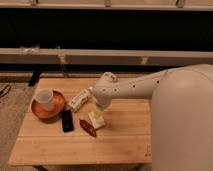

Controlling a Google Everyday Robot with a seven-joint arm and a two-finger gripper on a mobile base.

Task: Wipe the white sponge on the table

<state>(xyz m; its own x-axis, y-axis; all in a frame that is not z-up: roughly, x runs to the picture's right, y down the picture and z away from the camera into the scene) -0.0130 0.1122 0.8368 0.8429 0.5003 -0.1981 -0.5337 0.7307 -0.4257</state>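
Note:
The white sponge [96, 119] is a small cream block lying near the middle of the light wooden slatted table [120, 142]. My gripper [99, 108] comes down from the white arm [135, 87] and sits directly over the sponge's far edge, several centimetres above it.
An orange bowl [56, 108] holding a white cup [45, 98] stands at the table's left. A black phone [66, 120] and a dark red packet [88, 128] lie left of the sponge. A white tube-like bottle [79, 100] lies behind them. My white body [185, 130] fills the right side.

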